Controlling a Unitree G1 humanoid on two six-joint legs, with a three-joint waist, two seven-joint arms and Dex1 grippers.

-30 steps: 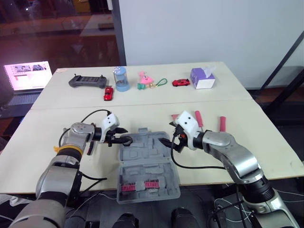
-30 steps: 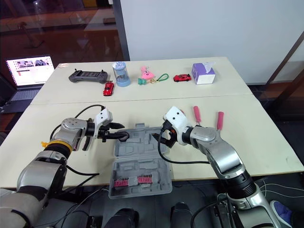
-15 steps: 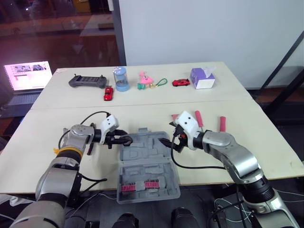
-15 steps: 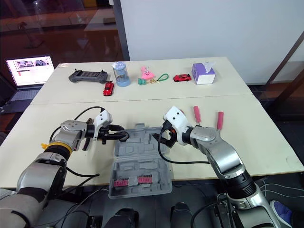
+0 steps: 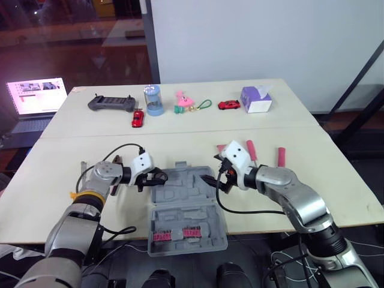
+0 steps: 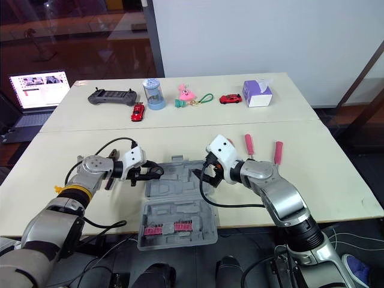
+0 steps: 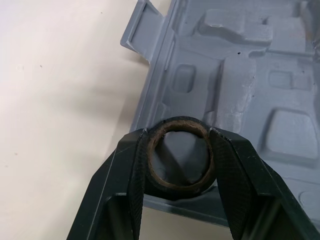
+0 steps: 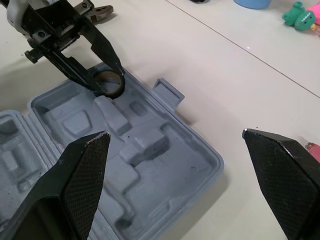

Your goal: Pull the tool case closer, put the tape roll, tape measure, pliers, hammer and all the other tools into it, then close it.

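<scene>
The grey tool case (image 5: 186, 207) lies open on the near table, its front half hanging over the table's front edge; red bits (image 5: 173, 234) sit in that half. My left gripper (image 5: 157, 176) is shut on the black tape roll (image 7: 175, 188), holding it just above the case's back left corner (image 7: 240, 75). My right gripper (image 5: 210, 180) stands open at the case's back right edge, with nothing between its fingers (image 8: 87, 165). Two red-handled tools (image 5: 252, 150) (image 5: 280, 156) lie on the table behind my right arm.
On the far table stand a game controller (image 5: 111, 103), a blue cylinder (image 5: 153, 99), two red toy cars (image 5: 137, 117) (image 5: 228, 104), a pink toy (image 5: 183, 101) and a purple tissue box (image 5: 256, 99). A laptop (image 5: 36, 96) glows at the far left.
My left wrist has shifted slightly toward the case and lowered, still holding the tape roll at the case's back left corner. The right arm has not moved.
</scene>
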